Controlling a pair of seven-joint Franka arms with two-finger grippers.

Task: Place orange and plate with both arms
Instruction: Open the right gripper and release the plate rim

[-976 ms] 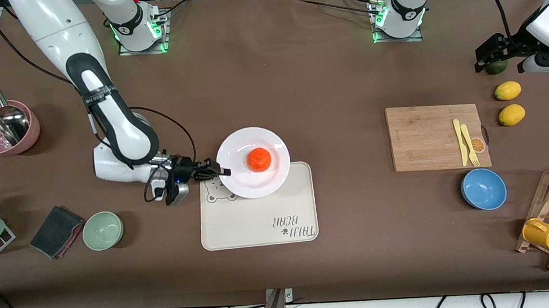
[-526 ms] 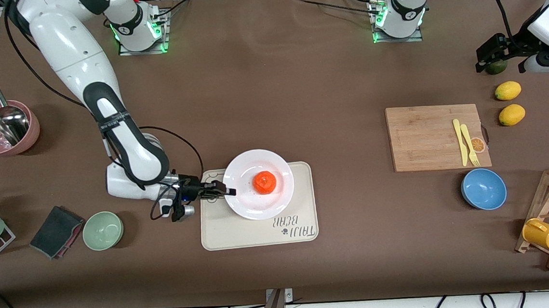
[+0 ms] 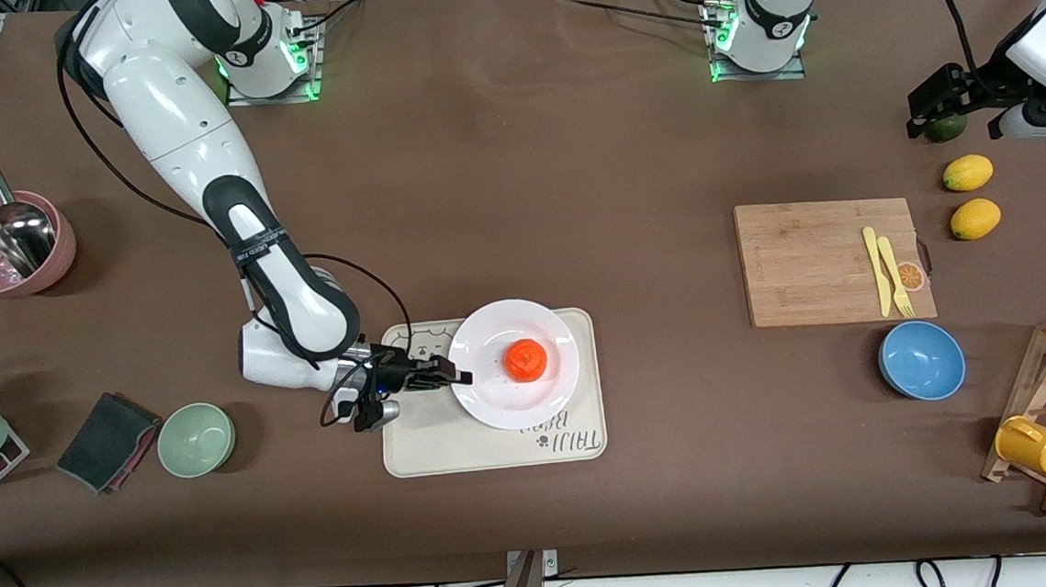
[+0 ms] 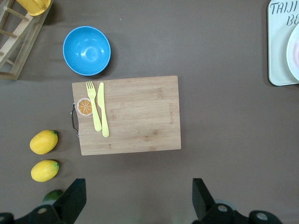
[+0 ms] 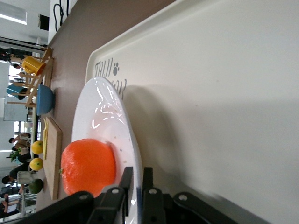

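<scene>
The white plate (image 3: 493, 397) is over the cream bear-print tray (image 3: 442, 446), with the orange (image 3: 525, 360) resting at its centre. My right gripper (image 3: 455, 376) is shut on the plate's rim at the edge toward the right arm's end of the table. In the right wrist view the plate (image 5: 105, 126) stands edge-on just above the tray (image 5: 224, 93), the orange (image 5: 88, 165) on it, and my right gripper (image 5: 137, 175) pinches the rim. My left gripper (image 3: 934, 113) is open and empty over the table near a dark green fruit (image 3: 946, 128); its fingers (image 4: 74, 198) show in the left wrist view.
A wooden board (image 3: 829, 258) with a yellow fork and knife (image 3: 890, 272), two lemons (image 3: 972, 198), a blue bowl (image 3: 922, 359), a wooden rack with a yellow cup (image 3: 1035, 446). Toward the right arm's end: green bowl (image 3: 196, 439), dark cloth (image 3: 105, 441), pink bowl with a scoop (image 3: 8, 242).
My right gripper has carried the plate with the orange nearer to the front camera and toward the left arm's end, from the tray's edge to over its middle. The left arm has not moved.
</scene>
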